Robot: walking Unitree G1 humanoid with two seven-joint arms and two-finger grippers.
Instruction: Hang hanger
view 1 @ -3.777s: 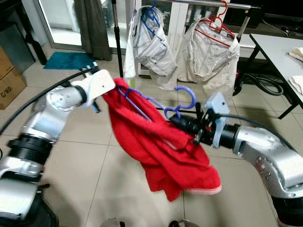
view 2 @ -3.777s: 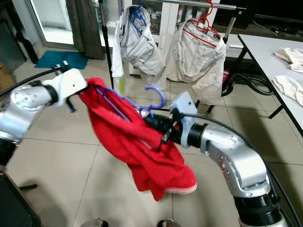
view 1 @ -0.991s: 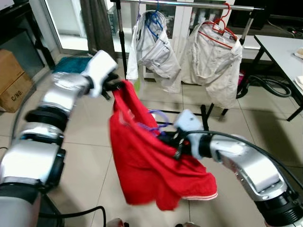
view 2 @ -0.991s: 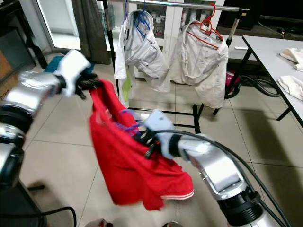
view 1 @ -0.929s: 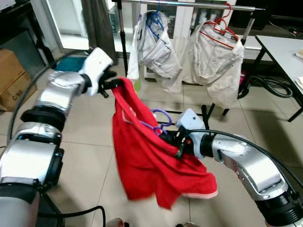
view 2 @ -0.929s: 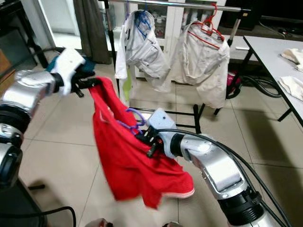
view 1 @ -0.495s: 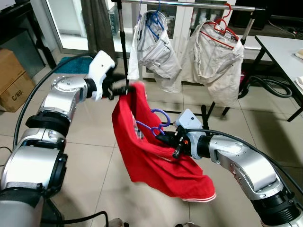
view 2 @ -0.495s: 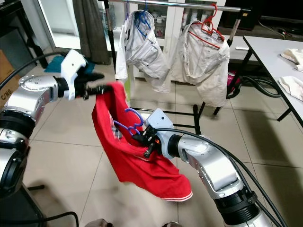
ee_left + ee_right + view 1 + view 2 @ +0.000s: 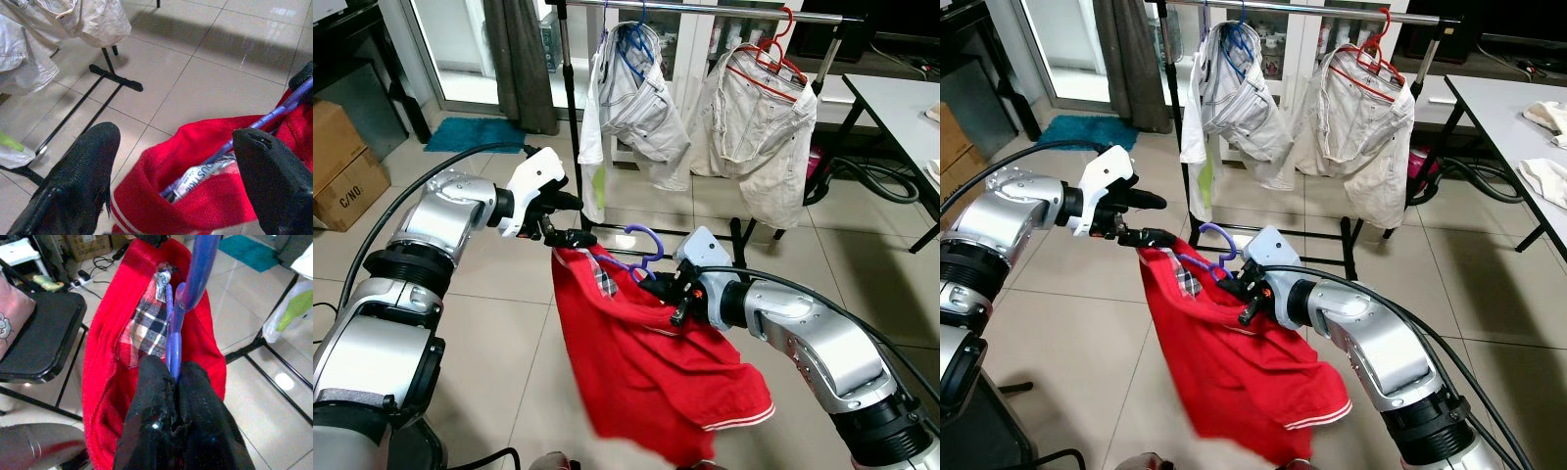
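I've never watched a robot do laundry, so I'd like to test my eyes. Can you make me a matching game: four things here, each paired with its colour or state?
Things:
1. purple hanger
2. left hand
3. red garment
4. red hanger

States:
A. fingers spread open at the garment's top edge
B. on the rail, carrying pale shorts
C. pinched in the right hand
D. draped on the purple hanger, hanging above the floor

Pairs: 1-C, 2-A, 3-D, 4-B

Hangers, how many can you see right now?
3. A blue plastic hanger and a red plastic hanger hang on the metal clothes rail holding pale shorts; a purple plastic hanger in the red shirt is gripped by the right tool. Others may be hidden.
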